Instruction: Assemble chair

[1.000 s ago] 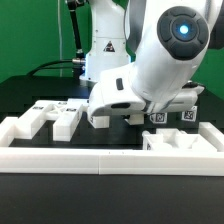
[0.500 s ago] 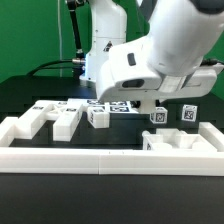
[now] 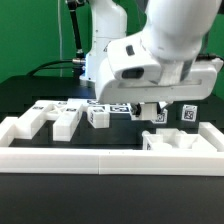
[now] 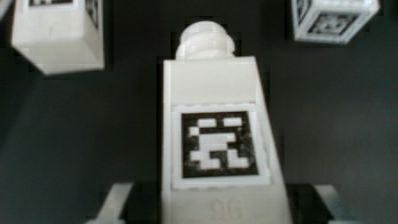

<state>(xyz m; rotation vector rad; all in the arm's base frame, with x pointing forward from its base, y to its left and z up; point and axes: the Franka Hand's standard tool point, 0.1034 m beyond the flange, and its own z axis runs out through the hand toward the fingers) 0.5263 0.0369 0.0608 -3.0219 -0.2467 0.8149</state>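
- A black worktop (image 3: 20, 95) stands before a green backdrop (image 3: 30, 40). A low white wall (image 3: 80, 160) runs along the worktop's front edge.
- Starting from the exterior view's left, two chunky chair parts (image 3: 40, 118) sit near the front-left corner. A small block (image 3: 97, 117) lies toward the middle, and two tagged cubes (image 3: 187, 114) sit on the right. A notched part (image 3: 180, 142) rests against the wall at the front-right corner.
- The arm (image 3: 165, 45) bends over the worktop's middle-right with its wrist low. The end effector (image 3: 150, 112) is close above the surface.
- The end effector is clamped on a leg (image 4: 214, 120), with a finger (image 4: 121, 205) against each long side.
- The leg is over the worktop's right half, between the block and the cubes. I cannot tell whether it touches the surface.
- Its long axis runs straight out from between the fingers. The rounded peg end points away from the wrist, and the tagged face is turned toward the wrist camera.
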